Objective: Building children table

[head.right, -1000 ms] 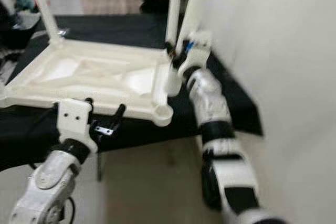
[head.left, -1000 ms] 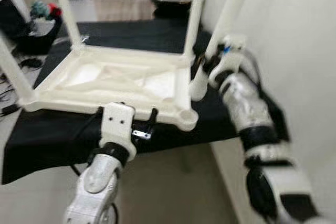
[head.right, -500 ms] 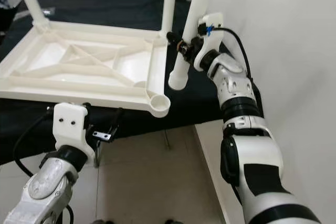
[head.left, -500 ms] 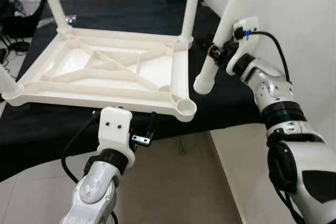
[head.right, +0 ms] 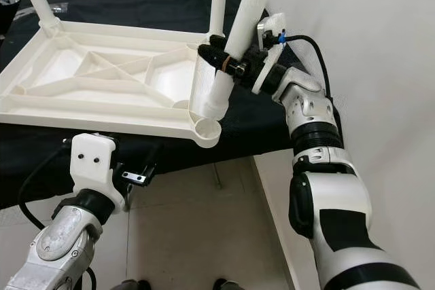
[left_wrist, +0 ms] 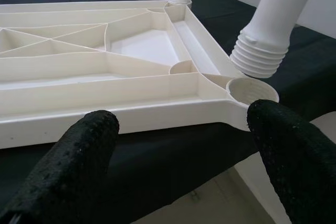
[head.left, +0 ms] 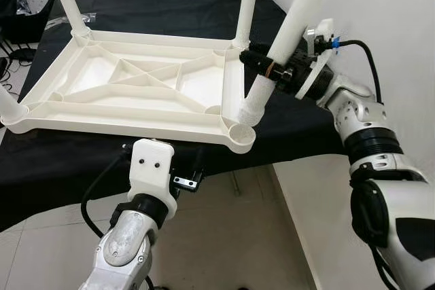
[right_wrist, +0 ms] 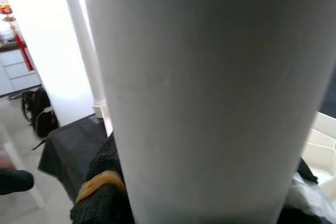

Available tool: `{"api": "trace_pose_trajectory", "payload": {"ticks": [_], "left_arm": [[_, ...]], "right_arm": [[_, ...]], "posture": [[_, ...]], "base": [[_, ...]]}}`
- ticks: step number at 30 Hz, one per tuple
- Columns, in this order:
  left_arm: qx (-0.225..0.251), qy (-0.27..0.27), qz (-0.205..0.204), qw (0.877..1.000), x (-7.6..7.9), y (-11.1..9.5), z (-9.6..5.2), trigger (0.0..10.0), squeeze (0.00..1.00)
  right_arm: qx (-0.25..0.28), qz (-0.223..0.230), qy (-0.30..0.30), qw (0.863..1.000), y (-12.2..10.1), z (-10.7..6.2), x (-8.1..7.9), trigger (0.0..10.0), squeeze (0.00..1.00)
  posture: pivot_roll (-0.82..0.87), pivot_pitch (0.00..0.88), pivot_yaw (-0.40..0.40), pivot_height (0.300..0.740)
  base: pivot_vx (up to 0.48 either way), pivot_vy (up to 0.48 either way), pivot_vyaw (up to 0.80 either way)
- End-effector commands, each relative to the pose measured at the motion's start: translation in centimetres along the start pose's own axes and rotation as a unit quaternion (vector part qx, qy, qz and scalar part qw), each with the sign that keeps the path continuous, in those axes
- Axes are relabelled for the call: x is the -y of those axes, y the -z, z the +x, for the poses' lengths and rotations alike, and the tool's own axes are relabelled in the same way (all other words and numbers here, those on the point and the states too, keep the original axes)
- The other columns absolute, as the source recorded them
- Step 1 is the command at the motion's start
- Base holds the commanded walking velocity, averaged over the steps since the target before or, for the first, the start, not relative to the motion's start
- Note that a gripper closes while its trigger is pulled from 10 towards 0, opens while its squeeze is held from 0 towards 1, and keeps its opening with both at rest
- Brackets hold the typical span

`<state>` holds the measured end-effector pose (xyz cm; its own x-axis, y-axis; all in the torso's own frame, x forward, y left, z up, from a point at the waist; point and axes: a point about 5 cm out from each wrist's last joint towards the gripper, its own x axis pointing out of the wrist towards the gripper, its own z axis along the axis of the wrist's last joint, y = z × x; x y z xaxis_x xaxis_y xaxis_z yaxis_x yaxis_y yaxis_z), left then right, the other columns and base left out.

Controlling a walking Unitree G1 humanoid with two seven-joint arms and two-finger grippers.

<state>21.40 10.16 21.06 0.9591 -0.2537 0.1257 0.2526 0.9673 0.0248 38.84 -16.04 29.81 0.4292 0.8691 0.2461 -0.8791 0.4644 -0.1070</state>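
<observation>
Fourth leg held over the last empty socket.

My right gripper (head.left: 272, 71) pinches the loose leg (head.left: 285, 39) in the upper right of the left eye view; its ribbed, threaded end hangs tilted just beside and above the open socket (head.left: 241, 134) at the near right corner of the upturned top (head.left: 129, 93). The top lies on a black cloth (head.left: 54, 168) across the upper half of the frame, with three legs already standing in its other corners. My left gripper (left_wrist: 173, 145) waits spread below the near edge, touching nothing. Next, I judge, the leg must come upright, centre on the socket, then go down and be twisted in. Everything is smooth, hard, cream-white plastic: round tapering tube, round cup socket, ribbed underside with diagonal braces.
</observation>
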Motion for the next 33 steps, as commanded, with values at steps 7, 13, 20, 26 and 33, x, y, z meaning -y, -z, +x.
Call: {"api": "trace_pose_trajectory", "payload": {"ticks": [7, 13, 20, 26, 33], "left_arm": [[-0.012, 0.004, -0.003, 1.0, 0.5, 0.4, -0.5, 10.0, 0.0], [-0.012, 0.004, -0.003, 1.0, 0.5, 0.4, -0.5, 10.0, 0.0], [-0.01, 0.001, -0.002, 1.0, 0.5, 0.3, -0.4, 10.0, 0.0], [-0.009, 0.002, -0.001, 1.0, 0.5, 0.2, -0.5, 10.0, 0.0], [-0.008, 0.002, 0.0, 1.0, 0.6, 0.2, -0.4, 10.0, 0.0]], "right_arm": [[-0.027, -0.004, -0.076, 0.997, 1.4, 0.7, -1.4, 10.0, 0.0], [-0.042, -0.008, -0.086, 0.995, 1.9, 0.9, -1.7, 10.0, 0.0], [-0.065, -0.022, -0.073, 0.995, 2.4, 1.0, -1.6, 10.0, 0.0], [-0.076, -0.029, -0.067, 0.994, 2.4, 0.9, -1.4, 10.0, 0.0], [-0.095, -0.029, -0.073, 0.992, 2.9, 0.5, -1.4, 10.0, 0.0]], "posture": [[0.11, 0.208, -0.078, 0.74], [0.11, 0.215, -0.08, 0.74], [0.11, 0.221, -0.081, 0.74], [0.11, 0.23, -0.081, 0.74], [0.11, 0.236, -0.082, 0.74]], "base": [[0.0, 0.0, 0.0], [0.0, 0.0, 0.0], [0.0, 0.0, 0.0], [0.0, 0.0, 0.0], [0.0, 0.0, 0.0]]}}
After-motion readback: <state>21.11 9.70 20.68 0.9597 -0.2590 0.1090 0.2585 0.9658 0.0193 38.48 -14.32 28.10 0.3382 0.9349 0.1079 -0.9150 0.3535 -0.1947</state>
